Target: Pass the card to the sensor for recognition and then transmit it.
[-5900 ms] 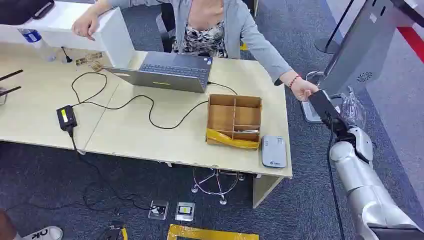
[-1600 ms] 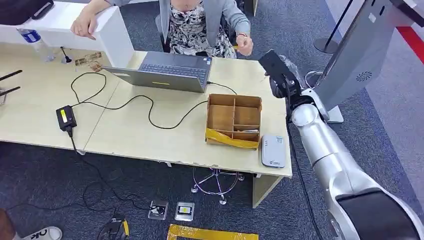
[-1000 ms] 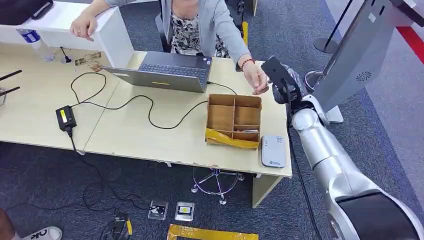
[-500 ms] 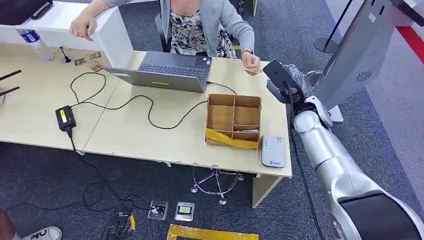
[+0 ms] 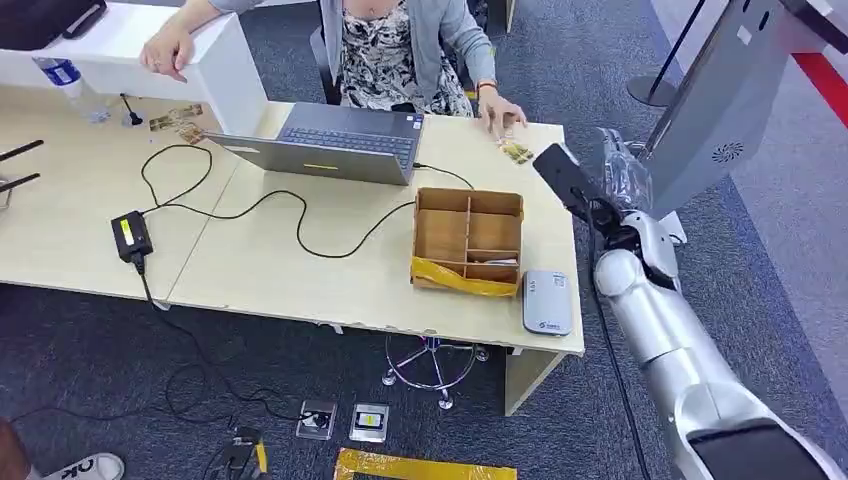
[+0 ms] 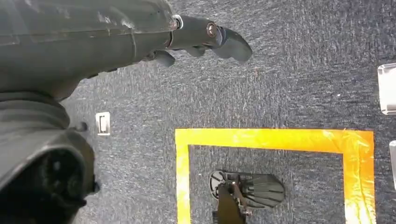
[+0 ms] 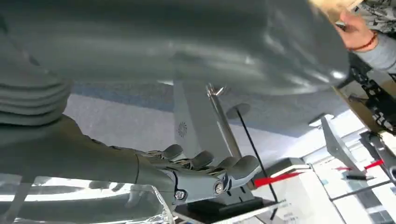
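Observation:
A small tan card (image 5: 516,152) lies on the wooden table (image 5: 300,270) near its far right corner, just in front of a seated person's hand (image 5: 497,110). The grey card sensor (image 5: 548,302) sits at the table's near right corner. My right hand (image 5: 575,185) hovers off the table's right edge, between card and sensor; its fingers (image 7: 205,172) are stretched out and hold nothing. My left hand (image 6: 205,37) hangs over the carpet with its fingers apart and nothing in them.
A cardboard divider box (image 5: 468,240) stands left of the sensor. A laptop (image 5: 335,142) and black cables (image 5: 250,205) lie further left. A tall grey kiosk (image 5: 715,100) stands to the right of my arm. Yellow floor tape (image 6: 275,140) marks the carpet.
The person drew the card back from my right hand and laid it on the table. My right arm has pulled back to the right, away from the table's corner.

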Motion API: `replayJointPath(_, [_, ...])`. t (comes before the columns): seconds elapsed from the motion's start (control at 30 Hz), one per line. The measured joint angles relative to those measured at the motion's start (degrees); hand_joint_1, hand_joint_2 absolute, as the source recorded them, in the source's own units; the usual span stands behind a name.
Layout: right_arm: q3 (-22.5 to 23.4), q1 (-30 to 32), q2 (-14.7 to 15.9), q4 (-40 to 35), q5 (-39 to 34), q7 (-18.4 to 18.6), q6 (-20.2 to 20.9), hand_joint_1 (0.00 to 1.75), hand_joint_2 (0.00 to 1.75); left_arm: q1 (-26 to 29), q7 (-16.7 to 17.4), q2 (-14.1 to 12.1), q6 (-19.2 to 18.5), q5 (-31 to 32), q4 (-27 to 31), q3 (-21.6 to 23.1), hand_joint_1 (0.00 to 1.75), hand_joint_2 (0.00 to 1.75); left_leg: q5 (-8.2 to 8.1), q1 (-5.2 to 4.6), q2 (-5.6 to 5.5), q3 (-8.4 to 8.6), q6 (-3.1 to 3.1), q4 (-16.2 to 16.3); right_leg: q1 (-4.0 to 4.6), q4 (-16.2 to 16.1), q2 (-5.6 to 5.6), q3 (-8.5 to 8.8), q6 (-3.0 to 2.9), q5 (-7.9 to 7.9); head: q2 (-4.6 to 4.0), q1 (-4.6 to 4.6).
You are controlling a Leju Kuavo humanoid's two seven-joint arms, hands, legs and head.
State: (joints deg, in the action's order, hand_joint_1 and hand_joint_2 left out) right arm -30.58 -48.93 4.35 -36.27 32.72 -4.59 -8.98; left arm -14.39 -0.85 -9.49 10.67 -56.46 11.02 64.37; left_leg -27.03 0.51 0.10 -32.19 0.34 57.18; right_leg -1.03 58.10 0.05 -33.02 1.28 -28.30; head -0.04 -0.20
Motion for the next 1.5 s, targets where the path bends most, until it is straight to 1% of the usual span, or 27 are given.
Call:
replayJointPath(0.13, [-0.11,4.45,1.68,-8.03,-0.04,2.62,1.31,0.0,1.75,0.0,-0.5,-0.04,0.22,-0.41,0.0,-1.01,0.0,0.0,0.0,0.01,0.0,0.0,0.0,0.0,0.0,0.0,0.0,0.0,0.0,0.0,0.0,0.0])
replayJointPath(0.3, [-0.2,9.69,3.8,-16.76,-0.09,5.2,1.64,0.0,1.75,0.06,-0.59,-0.2,0.46,-0.55,0.0,-2.01,0.0,0.0,0.0,0.01,0.0,0.0,-0.01,-0.01,0.01,0.0,0.0,0.0,0.0,0.0,0.0,0.0])
replayJointPath(0.5, [-0.28,14.31,6.05,-24.9,2.01,6.64,0.96,0.0,1.75,0.42,-0.98,-0.35,0.57,-0.57,0.0,-2.78,0.0,0.0,-0.02,0.01,0.0,-0.01,-0.02,-0.01,0.0,0.0,0.0,0.01,0.0,0.0,0.0,0.0])
replayJointPath(0.57, [-0.33,16.24,6.25,-27.38,3.48,7.43,0.17,0.0,1.75,0.78,-1.22,-0.37,0.74,-0.68,0.0,-3.02,0.0,0.0,-0.02,0.01,0.0,-0.01,-0.02,-0.01,0.0,-0.01,-0.01,0.02,0.0,-0.01,0.0,0.0])
replayJointPath(0.67, [-0.57,19.66,6.29,-31.13,6.45,10.44,-1.79,0.0,1.75,1.51,-2.01,-0.37,1.03,-0.68,0.0,-3.56,0.0,0.0,-0.04,0.01,0.0,-0.01,-0.04,-0.02,0.0,-0.01,0.0,0.01,0.0,-0.01,0.0,0.0])
replayJointPath(0.8, [-1.05,23.15,6.36,-35.35,8.89,13.17,-3.67,0.0,1.75,1.99,-2.45,-0.48,0.98,-0.31,0.0,-3.76,0.0,0.0,-0.05,0.01,0.0,-0.01,-0.04,-0.02,0.01,-0.01,0.0,-0.01,-0.01,-0.03,0.0,0.0])
replayJointPath(0.93, [-1.03,26.76,6.86,-39.6,12.24,17.03,-3.76,0.0,1.75,2.09,-2.45,-0.74,0.57,0.4,0.0,-3.76,0.0,0.0,-0.05,0.01,0.0,-0.01,-0.04,-0.02,0.01,-0.01,-0.04,0.02,-0.01,-0.04,0.0,0.02])
replayJointPath(1.0, [-1.03,28.85,7.01,-41.91,13.44,18.12,-3.76,0.0,1.75,2.18,-2.45,-1.03,0.35,0.53,0.0,-3.76,0.0,0.0,-0.05,0.01,0.01,-0.02,-0.04,-0.03,0.0,-0.01,-0.02,0.0,-0.01,-0.04,0.0,0.02])
replayJointPath(1.13, [-1.05,30.85,7.1,-44.53,16.67,20.3,-3.7,0.0,1.75,2.17,-2.45,-1.12,0.26,0.96,0.0,-3.76,0.0,0.0,-0.06,0.01,0.03,-0.01,-0.04,-0.03,0.0,-0.01,0.0,0.01,-0.01,-0.04,0.0,0.02])
replayJointPath(1.23, [-1.14,32.21,7.04,-45.91,21.54,22.66,-2.26,0.0,1.75,2.19,-2.47,-1.09,0.06,1.46,0.0,-3.76,0.0,0.0,-0.06,0.01,0.01,-0.02,-0.04,-0.03,0.0,-0.01,-0.02,0.02,-0.01,-0.04,0.0,-0.02])
replayJointPath(1.33, [-1.33,33.17,6.45,-46.57,27.14,24.59,0.89,0.0,1.75,2.32,-2.86,-1.11,0.06,1.71,0.0,-3.76,0.0,0.0,-0.06,0.01,0.02,-0.01,-0.04,-0.04,0.01,-0.01,0.0,0.02,-0.02,-0.04,0.0,0.0])
replayJointPath(1.5, [-2.42,33.79,5.09,-46.85,30.9,24.5,5.72,0.0,1.75,3.07,-3.43,-1.11,0.06,1.51,0.0,-3.76,0.0,0.0,-0.06,0.01,0.03,-0.02,-0.05,-0.04,0.01,0.0,0.0,0.01,-0.04,-0.06,0.0,0.0])
